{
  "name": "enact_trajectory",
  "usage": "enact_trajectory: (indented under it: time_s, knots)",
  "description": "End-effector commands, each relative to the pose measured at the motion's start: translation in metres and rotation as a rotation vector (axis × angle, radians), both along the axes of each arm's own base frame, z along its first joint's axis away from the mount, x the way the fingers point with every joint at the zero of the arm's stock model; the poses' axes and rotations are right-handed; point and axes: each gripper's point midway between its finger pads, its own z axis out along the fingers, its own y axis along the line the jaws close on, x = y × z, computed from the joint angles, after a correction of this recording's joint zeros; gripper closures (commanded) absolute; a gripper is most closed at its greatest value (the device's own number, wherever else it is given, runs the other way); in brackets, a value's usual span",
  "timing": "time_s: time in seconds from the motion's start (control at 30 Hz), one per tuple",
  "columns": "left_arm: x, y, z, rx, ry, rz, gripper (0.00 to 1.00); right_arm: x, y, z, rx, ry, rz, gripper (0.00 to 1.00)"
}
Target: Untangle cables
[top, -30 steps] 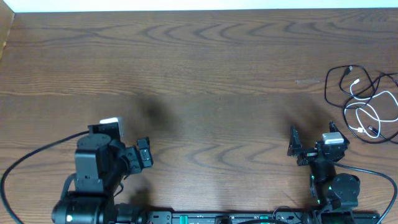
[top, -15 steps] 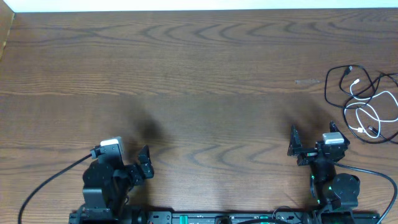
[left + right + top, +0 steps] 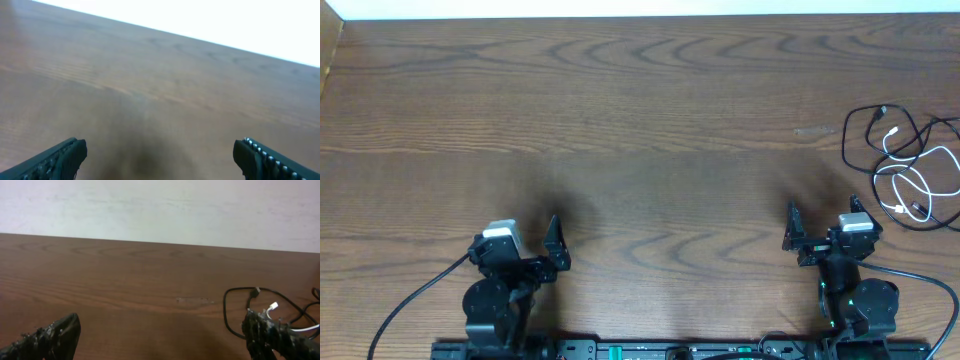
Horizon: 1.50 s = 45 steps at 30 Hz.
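Note:
The cables (image 3: 908, 165), black loops tangled with one white cord, lie at the table's right edge. In the right wrist view a black loop (image 3: 226, 311) and a white plug end (image 3: 272, 307) show by the right fingertip. My right gripper (image 3: 823, 222) is open and empty, just left of and nearer than the cables, not touching them; its jaws are spread wide in the right wrist view (image 3: 161, 326). My left gripper (image 3: 525, 250) is open and empty at the near left, far from the cables; the left wrist view (image 3: 160, 150) shows only bare wood between its jaws.
The wooden table (image 3: 640, 120) runs to a pale wall at the back. A faint pale scuff (image 3: 815, 130) marks the wood left of the cables. The arm bases and their thick black wires sit along the near edge.
My left arm has drawn back toward the near edge and folded over its base, gripper still open. The right arm and the cables have not moved.

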Motion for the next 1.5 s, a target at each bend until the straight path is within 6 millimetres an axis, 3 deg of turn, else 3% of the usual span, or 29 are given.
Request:
enact_trajectory:
  time_s: [0.0, 0.3, 0.57, 0.67, 0.8, 1.03, 1.47]
  knots:
    - [0.006, 0.004, 0.005, 0.008, -0.051, 0.019, 0.01, 0.000, -0.003, 0.000, 0.006, 0.000, -0.017, 0.01]
    - [0.026, 0.005, 0.029, 0.029, -0.281, 0.028, 0.01, 0.000, -0.003, 0.000, 0.006, -0.001, -0.017, 0.01]
    - [0.030, 0.005, 0.039, 0.154, -0.398, 0.017, 0.01, 0.000, -0.003, 0.000, 0.006, 0.000, -0.017, 0.01]
    - [0.030, 0.005, 0.032, 0.210, -0.369, 0.008, 0.01, 0.000, -0.003, 0.000, 0.006, 0.000, -0.017, 0.01]
    - [0.031, 0.004, 0.005, 0.215, -0.259, -0.009, 0.01, 0.000, -0.003, 0.000, 0.006, 0.000, -0.017, 0.01]
    - [0.028, 0.003, -0.023, 0.214, -0.148, -0.030, 0.01, 0.000, -0.003, 0.000, 0.006, 0.000, -0.017, 0.01]
    - [0.028, 0.001, -0.023, 0.234, -0.147, -0.044, 0.01, 0.000, -0.003, 0.000, 0.006, 0.000, -0.017, 0.01]
